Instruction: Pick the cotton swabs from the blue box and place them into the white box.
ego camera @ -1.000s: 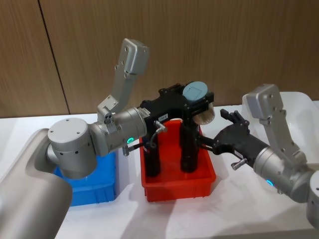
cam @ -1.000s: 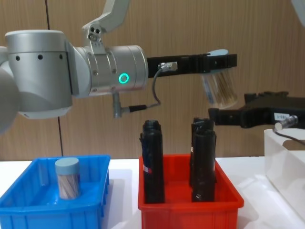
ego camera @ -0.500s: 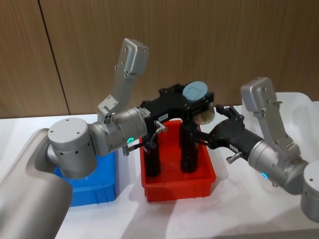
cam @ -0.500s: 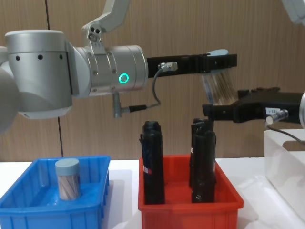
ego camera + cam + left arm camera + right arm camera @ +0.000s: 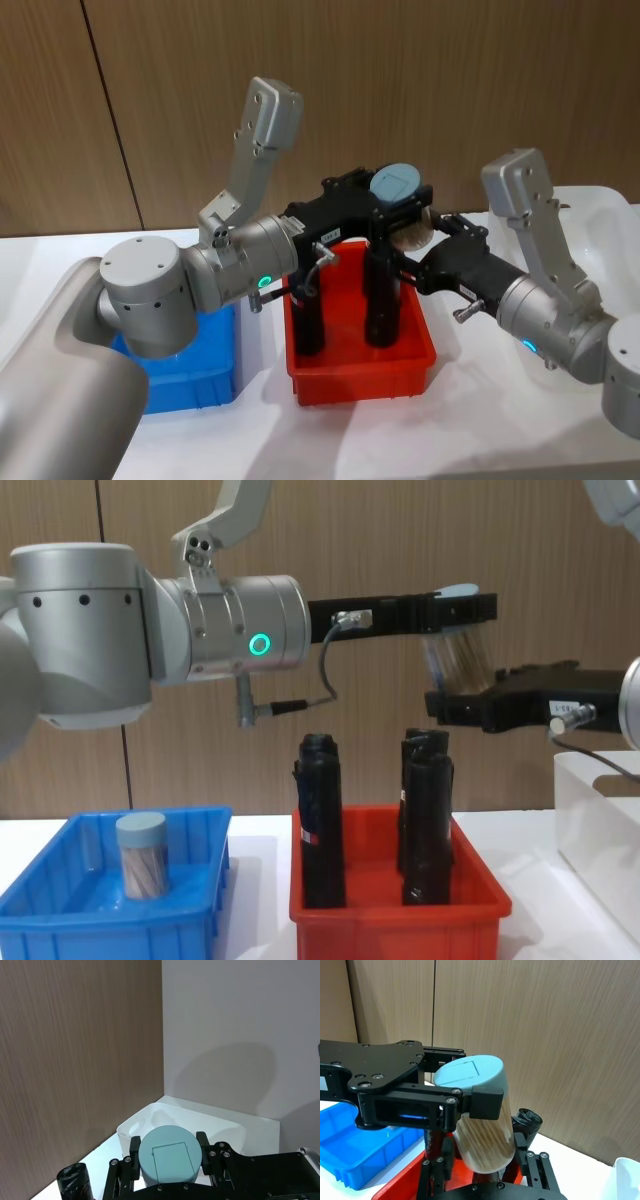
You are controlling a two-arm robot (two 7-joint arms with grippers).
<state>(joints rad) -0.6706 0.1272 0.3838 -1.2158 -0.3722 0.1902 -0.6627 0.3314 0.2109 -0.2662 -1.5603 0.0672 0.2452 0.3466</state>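
**Cotton swabs** (image 5: pixel 395 184): one tub, tilted with the lid uppermost. It is clenched at the lid end by the left gripper (image 5: pixel 400 208), high above the red bin (image 5: pixel 400 920) at the worktop's middle.
**Right gripper** (image 5: pixel 480 1156): released, with its fingers spread to either side of the tub's lower half. Contact is hard to judge.
**Second tub** (image 5: pixel 141 855): upright inside the blue box (image 5: pixel 60 920), at the worktop's left side.
**White box** (image 5: pixel 600 820): at the worktop's right edge.
**Black rolls** (image 5: pixel 322 820): upright in the red bin.

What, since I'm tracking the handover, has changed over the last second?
The right pincer moved toward the robot's left and, open, now brackets the lower end of the cotton swabs. The left pincer stays shut on their lid end; nothing else moved.
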